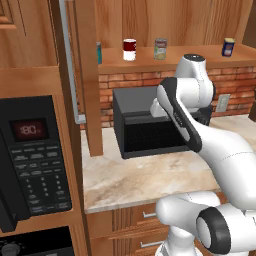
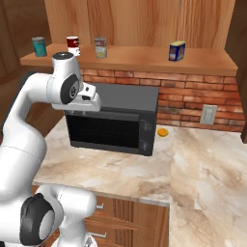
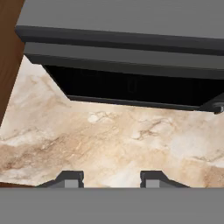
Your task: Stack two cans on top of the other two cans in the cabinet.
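- Teal can [image 2: 38,47]: stands upright at the far left end of the cabinet shelf [image 2: 144,59], well apart from its neighbours; in the left base view it is half hidden behind the cabinet door [image 1: 90,75].
- Red-and-white can [image 2: 73,45]: upright on the shelf, nothing on top of it.
- Greenish-beige can [image 2: 100,48]: upright just beside the red-and-white can, top also bare.
- Dark blue and yellow can [image 2: 177,50]: upright, alone toward the right end of the shelf.
- Hand [image 3: 111,179]: hangs low over the marble bench [image 3: 109,140] in front of the black microwave box [image 2: 116,120], looking down; the fingertips stand apart with bare bench between them, holding nothing.
- Step in hand, as judged: the very start; no can has been lifted and no stack exists.
- Next move, as judged: raise the arm to shelf height, spread the fingers wide enough for a can, and approach either the teal or the dark blue and yellow can from the front, clear of the door edge and the other cans.
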{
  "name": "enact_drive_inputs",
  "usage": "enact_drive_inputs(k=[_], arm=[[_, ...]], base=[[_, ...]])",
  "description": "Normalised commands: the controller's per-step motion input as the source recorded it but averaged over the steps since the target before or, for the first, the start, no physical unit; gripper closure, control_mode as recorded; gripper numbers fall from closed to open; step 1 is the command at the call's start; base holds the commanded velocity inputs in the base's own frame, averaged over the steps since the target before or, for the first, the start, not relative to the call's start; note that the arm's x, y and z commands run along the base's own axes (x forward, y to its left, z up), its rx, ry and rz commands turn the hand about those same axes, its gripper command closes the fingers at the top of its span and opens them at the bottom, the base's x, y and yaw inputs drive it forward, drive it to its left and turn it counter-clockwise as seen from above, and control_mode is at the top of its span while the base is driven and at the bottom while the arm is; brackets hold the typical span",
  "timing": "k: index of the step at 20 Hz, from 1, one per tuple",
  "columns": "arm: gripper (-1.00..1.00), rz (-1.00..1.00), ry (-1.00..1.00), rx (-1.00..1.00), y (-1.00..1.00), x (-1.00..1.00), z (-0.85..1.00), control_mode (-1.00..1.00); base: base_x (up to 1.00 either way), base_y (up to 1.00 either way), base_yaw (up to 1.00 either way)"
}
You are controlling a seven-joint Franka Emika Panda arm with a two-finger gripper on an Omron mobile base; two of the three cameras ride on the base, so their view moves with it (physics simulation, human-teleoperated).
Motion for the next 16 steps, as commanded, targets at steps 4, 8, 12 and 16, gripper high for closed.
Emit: enact_drive_inputs(k=[4,8,12,16], arm=[[-1.00,0.00,0.01,0.00,0.00,0.00,0.00,-1.00],[-1.00,-0.02,-0.02,0.00,0.00,-0.14,0.00,-1.00],[-1.00,-0.13,-0.12,0.00,-0.05,-0.29,0.00,-1.00],[-1.00,-0.16,-0.27,0.00,-0.11,-0.42,0.10,-1.00]], base=[[0.00,0.00,0.00],[0.00,0.00,0.00],[0.00,0.00,0.00],[0.00,0.00,0.00]])
